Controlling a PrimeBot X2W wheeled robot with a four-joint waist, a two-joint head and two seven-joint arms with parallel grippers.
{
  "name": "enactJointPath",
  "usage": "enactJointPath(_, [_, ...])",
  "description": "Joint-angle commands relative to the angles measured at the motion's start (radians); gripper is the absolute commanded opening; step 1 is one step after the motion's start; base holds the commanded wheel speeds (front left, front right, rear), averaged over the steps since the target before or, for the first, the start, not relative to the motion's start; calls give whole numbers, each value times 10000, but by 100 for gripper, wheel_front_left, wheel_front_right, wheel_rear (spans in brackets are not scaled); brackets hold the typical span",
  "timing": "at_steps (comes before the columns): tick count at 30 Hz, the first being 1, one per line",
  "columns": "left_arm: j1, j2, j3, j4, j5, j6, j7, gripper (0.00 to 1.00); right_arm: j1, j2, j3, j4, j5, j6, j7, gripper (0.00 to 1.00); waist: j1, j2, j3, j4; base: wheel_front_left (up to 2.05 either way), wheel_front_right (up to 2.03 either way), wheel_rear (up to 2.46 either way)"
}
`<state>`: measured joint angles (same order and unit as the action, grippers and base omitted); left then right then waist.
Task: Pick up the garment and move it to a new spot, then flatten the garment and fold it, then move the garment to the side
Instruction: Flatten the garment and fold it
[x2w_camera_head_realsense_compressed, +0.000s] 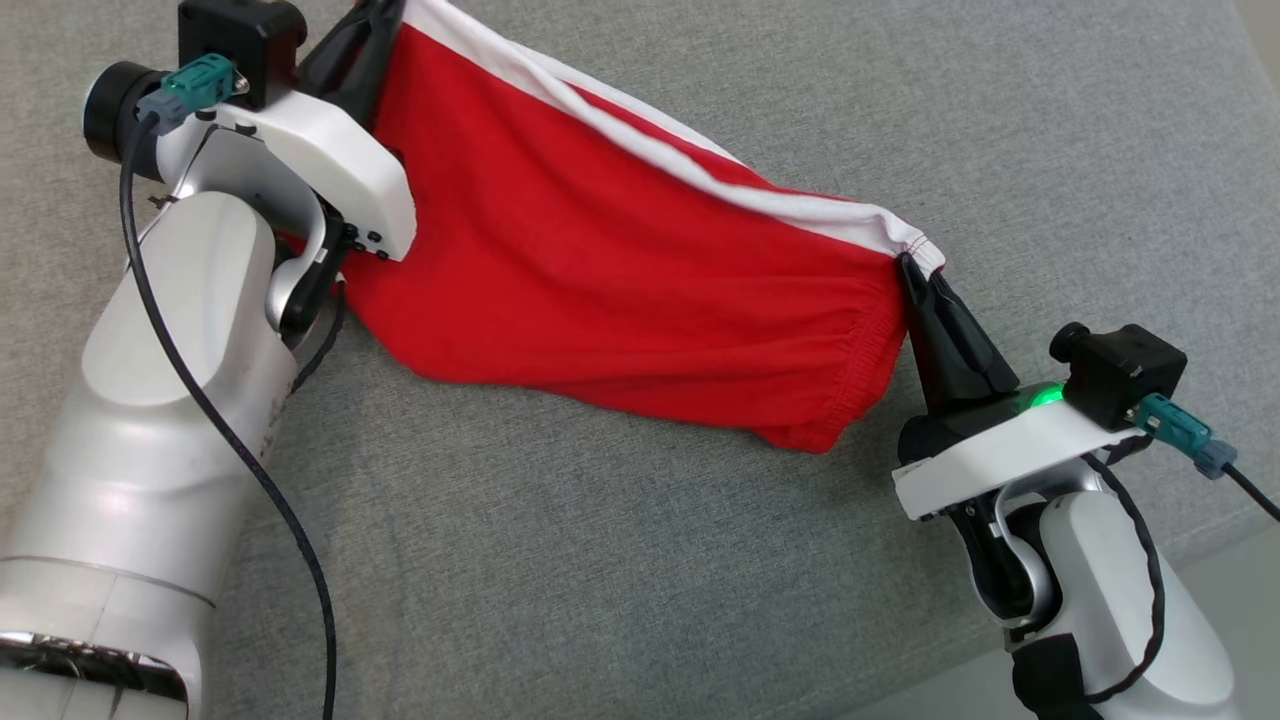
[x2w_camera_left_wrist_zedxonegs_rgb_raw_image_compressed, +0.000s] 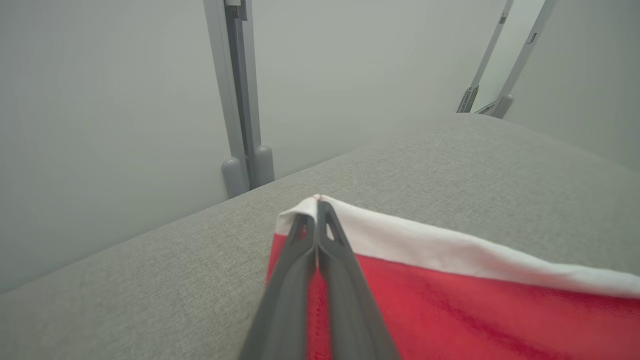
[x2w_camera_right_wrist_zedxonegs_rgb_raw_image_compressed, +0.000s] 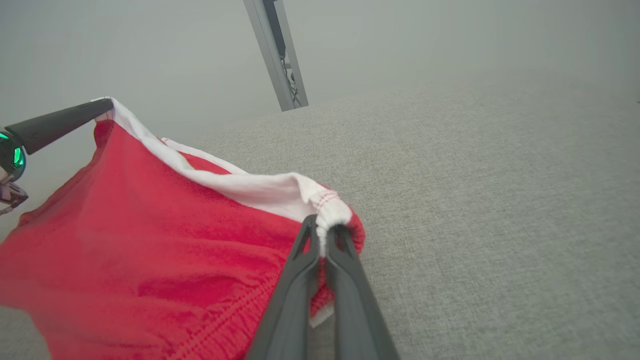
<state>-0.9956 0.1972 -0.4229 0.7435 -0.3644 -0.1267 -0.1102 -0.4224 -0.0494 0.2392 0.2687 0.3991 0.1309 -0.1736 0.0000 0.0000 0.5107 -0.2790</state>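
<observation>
The left tool (x2w_camera_left_wrist_zedxonegs_rgb_raw_image_compressed: 317, 210) at upper left and the right tool (x2w_camera_head_realsense_compressed: 912, 268) at middle right, each clenching a white-banded corner, are holding the garment (x2w_camera_head_realsense_compressed: 600, 260) stretched lengthwise between them over the grey cushion (x2w_camera_head_realsense_compressed: 600, 560).

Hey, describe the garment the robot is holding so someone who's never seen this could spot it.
Start at the wide grey fabric surface. Stretched across it, between the left gripper and the right gripper, is the garment. It is the one bright red thing, with a white band along its held edge.

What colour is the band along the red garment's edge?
White band on the garment; clearest in the left wrist view.
</observation>
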Motion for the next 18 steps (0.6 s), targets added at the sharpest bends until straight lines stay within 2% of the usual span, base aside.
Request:
enactJointPath(1, [-236, 34, -37, 256, -55, -41, -119, 0, -153, -40, 17, 106, 36, -3, -140, 0, 0, 0, 50, -62, 0, 0, 0])
enactJointPath(5, [-616, -56, -229, 1238, -278, -52, -434, 0, -347, -39, 181, 521, 181, -3, -343, 0, 0, 0, 112, -141, 0, 0, 0])
enactJointPath(6, [-661, -74, -302, 1483, -358, -53, -410, 4, -389, -39, 240, 603, 226, -3, -363, 22, 0, 0, 124, -151, 0, 0, 0])
enactJointPath(7, [-713, -82, -390, 1673, -445, -54, -415, 40, -411, -39, 302, 669, 251, -3, -403, 42, 0, 0, 133, -164, 0, 0, 0])
enactJointPath(8, [-782, -95, -458, 1836, -531, -55, -487, 100, -433, -42, 344, 734, 260, -3, -430, 49, 0, 0, 136, -174, 0, 0, 0])
enactJointPath(9, [-835, -109, -549, 1953, -597, -56, -558, 100, -434, -40, 386, 784, 245, -3, -454, 100, 0, 0, 141, -175, 0, 0, 0])
enactJointPath(15, [-731, -61, -868, 2376, -723, -57, -1175, 100, -35, -40, 364, 646, -137, -3, -597, 100, 0, 0, -22, -77, 0, 0, 0])
enactJointPath(18, [-349, -3, -800, 2254, -690, 133, -1399, 100, 348, -41, 191, 274, -395, -3, -579, 100, 0, 0, -200, -5, 0, 0, 0])
